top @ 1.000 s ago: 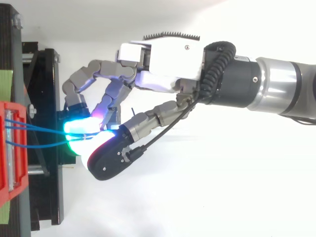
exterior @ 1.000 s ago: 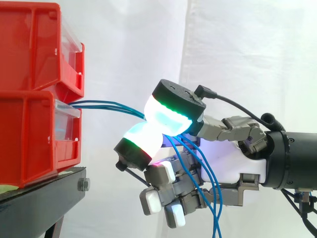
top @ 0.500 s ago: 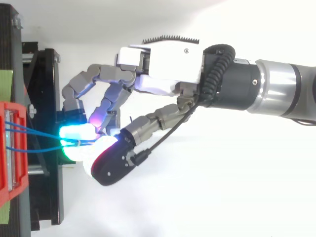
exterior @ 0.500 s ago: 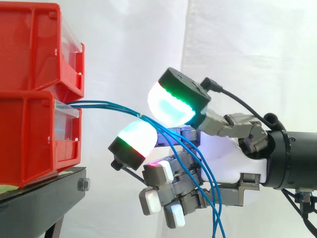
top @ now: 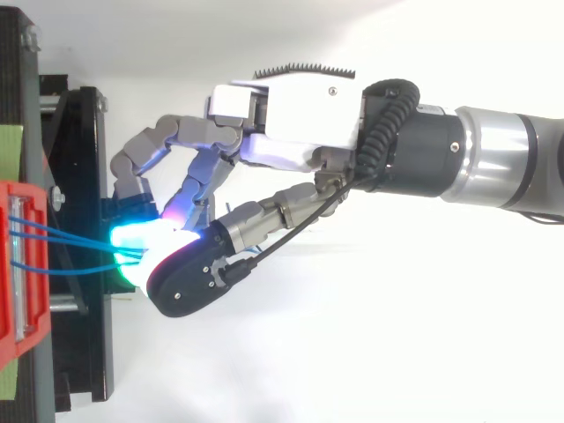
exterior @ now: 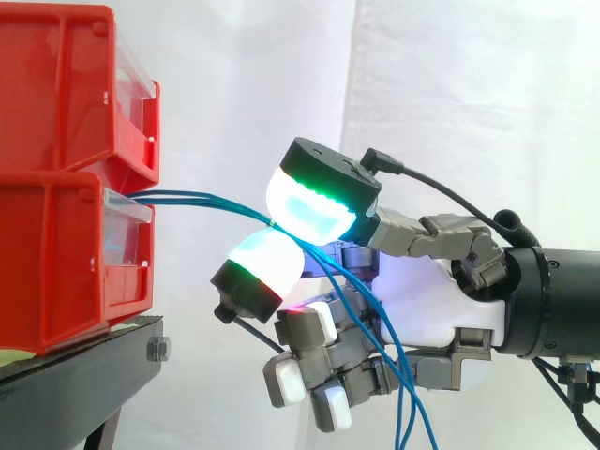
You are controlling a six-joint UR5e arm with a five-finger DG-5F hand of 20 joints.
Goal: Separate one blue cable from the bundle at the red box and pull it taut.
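White curtain (exterior: 450, 94) behind, we see blue cables (exterior: 197, 199) coming out of the red box (exterior: 56, 253) on the left, robot hand (exterior: 450, 300) pinching them between two glowing pads (exterior: 309, 202), ends hanging down below.

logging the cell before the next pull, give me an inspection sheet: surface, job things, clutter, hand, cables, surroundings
surface: black stand, bearing the bins.
job's things: two red bins, stacked; blue cables leave the lower bin's front.
clutter: nothing seen.
hand: hand right of the bins, two glowing pads pinched on the cables, other fingers curled below.
cables: they run from the bin to the pads in a shallow curve, all converge at the pinch, then hang down past the palm.
surroundings: white curtain behind.
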